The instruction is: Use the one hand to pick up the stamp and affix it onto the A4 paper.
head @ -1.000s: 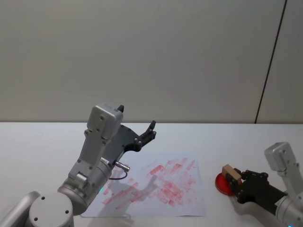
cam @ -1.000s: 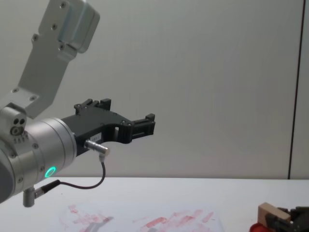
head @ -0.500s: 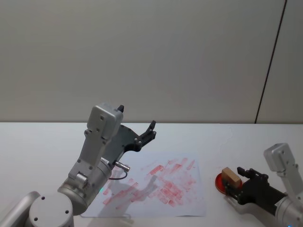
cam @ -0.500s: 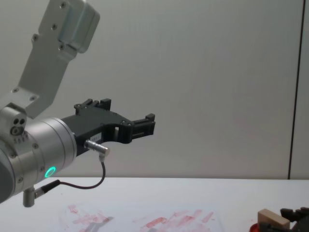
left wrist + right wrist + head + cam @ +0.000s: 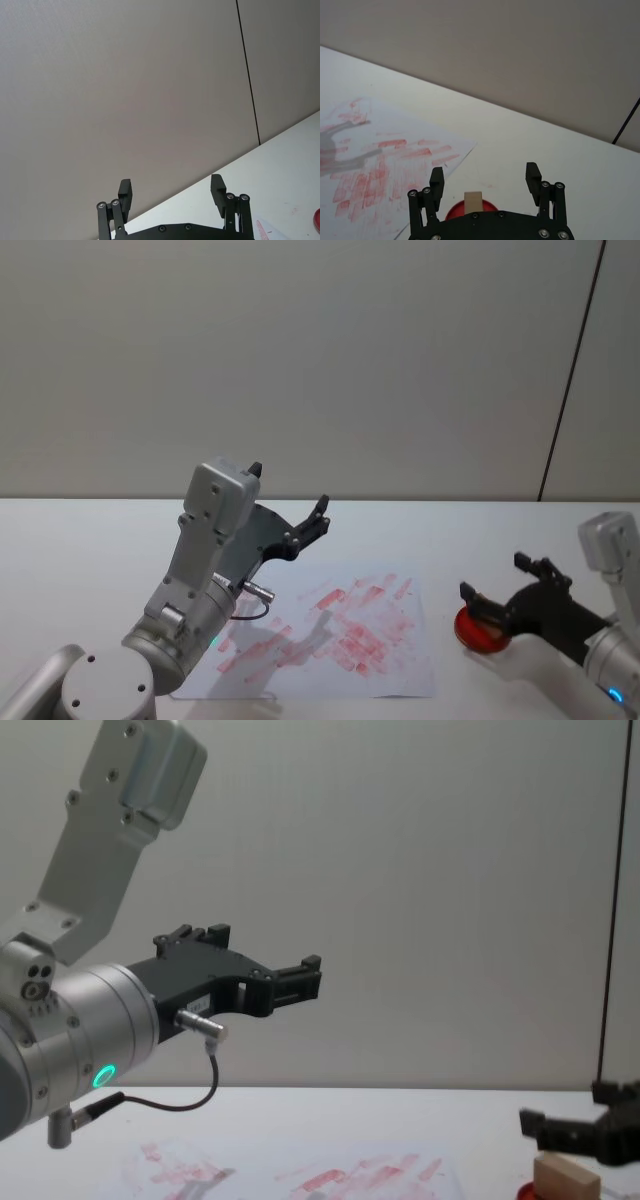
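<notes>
Right end effector (image 5: pixel 500 587) is held low at the right w/ fingers spread wide apart, nothing gripped, wrist reaching in from the lower right corner. Left end effector (image 5: pixel 305 524) is held raised at the left, arm bent upward, fingers (image 5: pixel 124 192) also parted & empty.

White table (image 5: pixel 80 540): A4 paper (image 5: pixel 330 635), red disc (image 5: pixel 472 632).

A lab-like test room — bare grey wall (image 5: pixel 320 360), plain white table (image 5: pixel 80 540).
</notes>
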Available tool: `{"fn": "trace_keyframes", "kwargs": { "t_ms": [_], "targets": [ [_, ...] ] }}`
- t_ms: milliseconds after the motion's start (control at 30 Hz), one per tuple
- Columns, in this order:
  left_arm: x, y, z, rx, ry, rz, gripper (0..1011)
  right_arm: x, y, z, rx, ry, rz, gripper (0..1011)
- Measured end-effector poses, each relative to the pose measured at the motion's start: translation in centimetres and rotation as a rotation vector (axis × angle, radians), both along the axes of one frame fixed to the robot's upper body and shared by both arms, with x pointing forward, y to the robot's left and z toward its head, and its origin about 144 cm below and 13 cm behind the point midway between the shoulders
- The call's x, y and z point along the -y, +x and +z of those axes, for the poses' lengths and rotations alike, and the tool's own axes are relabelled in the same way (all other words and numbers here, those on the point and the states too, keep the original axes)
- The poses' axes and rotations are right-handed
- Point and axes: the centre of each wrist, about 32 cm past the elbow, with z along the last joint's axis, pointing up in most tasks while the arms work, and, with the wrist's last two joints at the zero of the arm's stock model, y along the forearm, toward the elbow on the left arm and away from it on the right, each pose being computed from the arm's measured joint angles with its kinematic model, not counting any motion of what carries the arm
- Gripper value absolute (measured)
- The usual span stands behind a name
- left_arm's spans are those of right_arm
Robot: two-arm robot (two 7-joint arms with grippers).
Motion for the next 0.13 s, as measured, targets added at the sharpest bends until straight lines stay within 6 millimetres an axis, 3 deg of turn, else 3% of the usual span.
{"fn": "trace_keyframes", "kwargs": {
  "t_ms": [133],
  "targets": [
    [0.0, 0.0, 0.0, 0.0, 0.0, 0.0, 1003, -0.14, 0.11, 0.58, 0.023, 0.023, -0.005, 1001]
  ]
}}
